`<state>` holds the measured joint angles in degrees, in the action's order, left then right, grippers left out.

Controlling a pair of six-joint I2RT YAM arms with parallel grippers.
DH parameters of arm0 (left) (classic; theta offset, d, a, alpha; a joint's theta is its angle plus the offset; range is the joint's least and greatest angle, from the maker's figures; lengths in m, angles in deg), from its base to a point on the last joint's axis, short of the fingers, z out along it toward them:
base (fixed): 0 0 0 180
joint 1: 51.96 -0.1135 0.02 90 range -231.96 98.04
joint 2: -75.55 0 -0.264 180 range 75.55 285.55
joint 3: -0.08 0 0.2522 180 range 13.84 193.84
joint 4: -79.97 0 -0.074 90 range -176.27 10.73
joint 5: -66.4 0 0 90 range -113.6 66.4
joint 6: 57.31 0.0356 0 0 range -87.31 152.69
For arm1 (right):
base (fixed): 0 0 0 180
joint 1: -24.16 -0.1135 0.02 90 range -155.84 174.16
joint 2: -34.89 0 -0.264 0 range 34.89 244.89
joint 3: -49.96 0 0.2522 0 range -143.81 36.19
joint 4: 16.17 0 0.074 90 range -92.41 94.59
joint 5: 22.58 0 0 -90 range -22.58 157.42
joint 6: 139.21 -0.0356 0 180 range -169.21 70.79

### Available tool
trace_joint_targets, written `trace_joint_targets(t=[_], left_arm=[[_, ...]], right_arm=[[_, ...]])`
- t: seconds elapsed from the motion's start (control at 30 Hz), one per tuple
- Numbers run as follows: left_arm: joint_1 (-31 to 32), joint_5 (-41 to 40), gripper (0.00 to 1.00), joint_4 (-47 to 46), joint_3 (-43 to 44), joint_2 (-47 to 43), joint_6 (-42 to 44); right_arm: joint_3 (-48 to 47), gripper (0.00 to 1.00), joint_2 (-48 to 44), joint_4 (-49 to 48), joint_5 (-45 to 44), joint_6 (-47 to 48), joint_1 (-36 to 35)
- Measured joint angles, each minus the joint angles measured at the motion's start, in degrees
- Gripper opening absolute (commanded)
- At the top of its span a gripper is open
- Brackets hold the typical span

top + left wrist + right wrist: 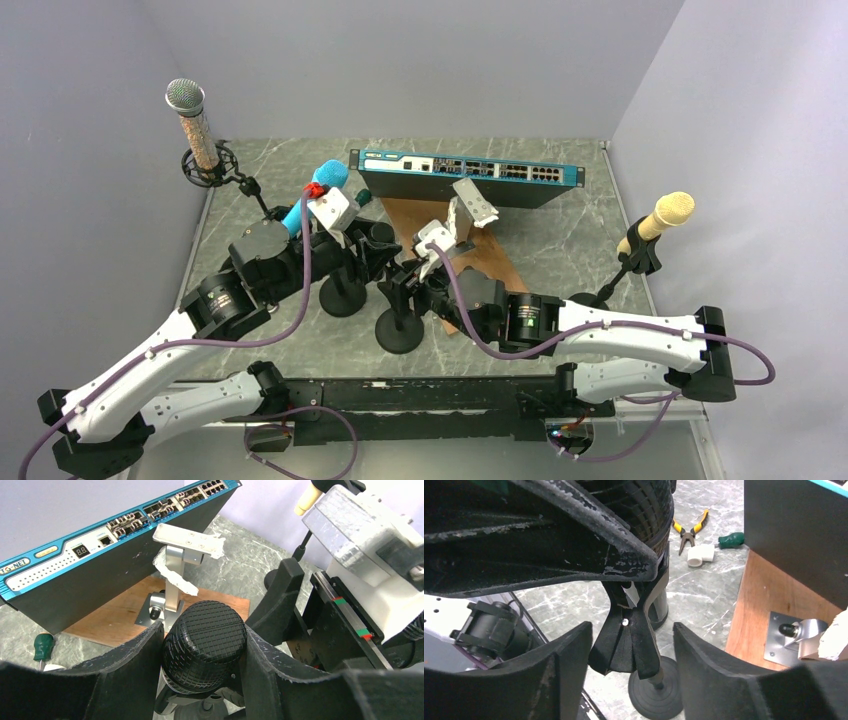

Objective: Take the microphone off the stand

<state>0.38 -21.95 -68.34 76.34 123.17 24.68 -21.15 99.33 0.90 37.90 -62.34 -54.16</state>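
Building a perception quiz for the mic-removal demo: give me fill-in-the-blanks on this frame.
1. The left gripper is shut on the ____ mesh-headed microphone.
2. The right gripper, its jaws ____, flanks the black plastic stand clip without touching it.
3. The yellow-handled pliers lie near a ____-handled screwdriver.
Missing words: black; open; green.

The microphone (648, 509) runs off the top edge.
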Motion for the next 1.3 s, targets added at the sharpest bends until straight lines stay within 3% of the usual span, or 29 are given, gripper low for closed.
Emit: trace_joint_targets(t=[0.13, 0.7, 1.3], left_arm=[[0.0, -0.2, 0.37, 0.0, 0.0, 0.0, -0.1], [0.0, -0.6, 0.26, 2.9, 2.8, 1.5, 0.3], [0.2, -0.8, 0.14, 8.6, 21.3, 6.1, 5.8]], right_arm=[[0.0, 0.00, 0.1, -0.1, 0.4, 0.9, 0.0], [-0.2, 0.00, 0.4, -0.3, -0.3, 1.5, -0.2], [-0.1, 0.00, 0.5, -0.5, -1.5, 0.9, -0.4]])
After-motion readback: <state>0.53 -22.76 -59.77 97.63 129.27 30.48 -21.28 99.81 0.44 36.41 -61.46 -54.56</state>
